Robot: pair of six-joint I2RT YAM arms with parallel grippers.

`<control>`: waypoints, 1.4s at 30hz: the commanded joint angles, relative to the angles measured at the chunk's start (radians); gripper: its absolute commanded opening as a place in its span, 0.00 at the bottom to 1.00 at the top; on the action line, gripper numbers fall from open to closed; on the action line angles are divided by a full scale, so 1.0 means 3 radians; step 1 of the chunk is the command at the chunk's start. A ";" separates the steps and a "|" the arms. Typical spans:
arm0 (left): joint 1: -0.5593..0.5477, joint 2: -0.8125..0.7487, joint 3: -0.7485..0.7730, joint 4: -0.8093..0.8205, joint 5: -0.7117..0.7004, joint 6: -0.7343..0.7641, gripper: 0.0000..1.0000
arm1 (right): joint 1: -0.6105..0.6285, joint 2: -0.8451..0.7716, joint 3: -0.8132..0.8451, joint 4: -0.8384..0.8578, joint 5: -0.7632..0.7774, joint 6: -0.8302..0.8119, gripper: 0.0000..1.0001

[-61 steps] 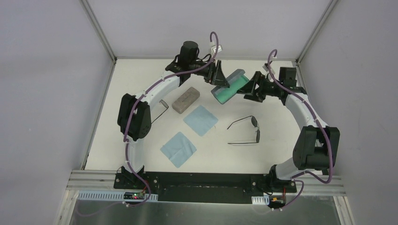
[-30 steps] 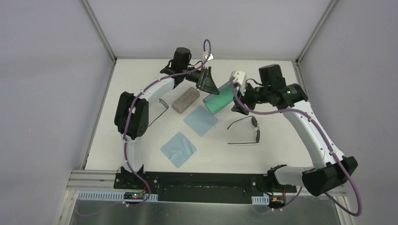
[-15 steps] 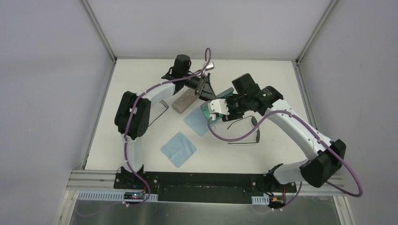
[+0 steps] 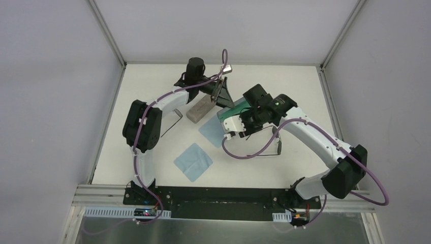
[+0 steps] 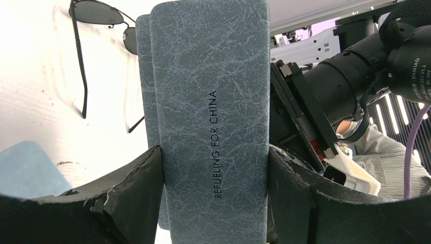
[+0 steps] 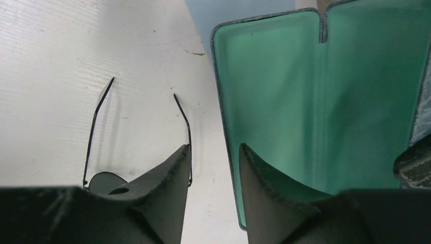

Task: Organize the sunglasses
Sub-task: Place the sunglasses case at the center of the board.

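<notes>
An open blue case with a green lining (image 4: 228, 112) is held in the air over the table's middle, above the edge of a light blue cloth. My left gripper (image 4: 223, 101) is shut on its blue textured shell (image 5: 208, 127). My right gripper (image 4: 238, 123) is open, its fingers astride the case's green rim (image 6: 305, 101) without pinching it. One pair of sunglasses (image 4: 277, 146) lies unfolded just right of the case, partly under my right arm. It also shows in the right wrist view (image 6: 100, 181) and the left wrist view (image 5: 96, 11). The second pair (image 4: 177, 116) lies by my left arm.
A closed beige case (image 4: 200, 108) lies left of the open case. One light blue cloth (image 4: 213, 130) lies partly under the open case, and another (image 4: 193, 161) lies nearer the front. White walls enclose the table on three sides.
The open case moved a little toward the front and slightly down, still in mid-air. My right arm swung in and lowered beside it, jaws now loose around the rim. My left gripper kept hold.
</notes>
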 commanded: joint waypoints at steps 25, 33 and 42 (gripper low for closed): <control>-0.0008 -0.0196 -0.0038 0.0726 0.0206 -0.0523 0.50 | 0.0267 -0.0336 -0.0617 0.0962 0.0623 -0.0236 0.00; 0.0312 -0.0239 -0.0054 0.0482 -0.0129 -0.0405 0.99 | -0.0052 -0.0147 -0.0503 0.0980 0.0378 0.0049 0.00; 0.0942 -0.0591 0.0232 -0.1881 -0.1475 0.1676 0.99 | -0.0430 0.0221 -0.0557 0.1271 0.0107 0.0290 0.00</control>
